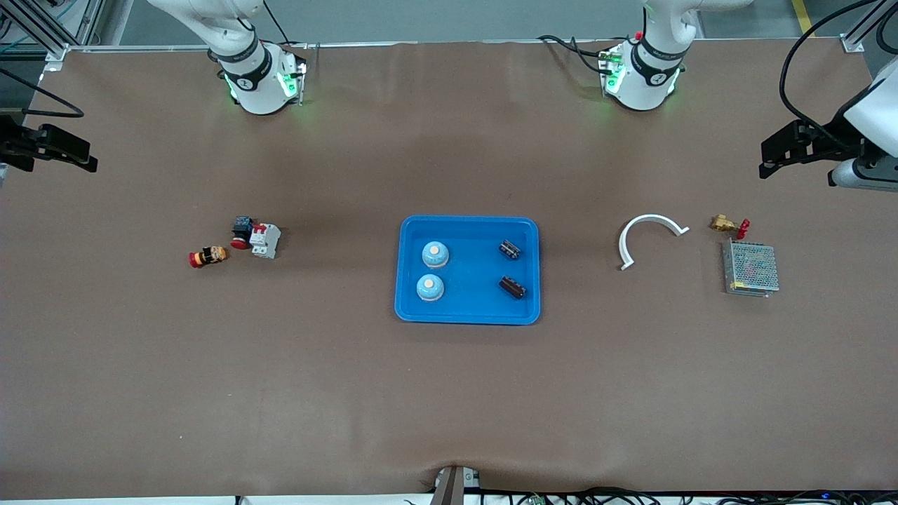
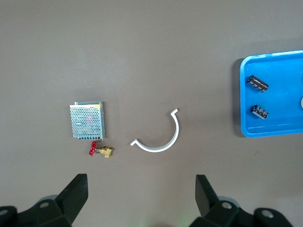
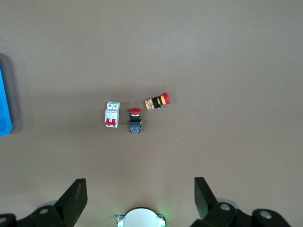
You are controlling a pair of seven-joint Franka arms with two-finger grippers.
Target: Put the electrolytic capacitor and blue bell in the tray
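Blue tray, centre of frame: holds two blue bells and two dark capacitors, their long axes slanting, all lying inside the rim. Task looks complete.

Left pincer, right edge of frame: wide open, empty, over bare table, waiting.

Right pincer, left edge: wide open, empty.

Leftovers: white curved strip, metal mesh box, brass valve with a red handle, white breaker, two red buttons. Nothing obstructs.
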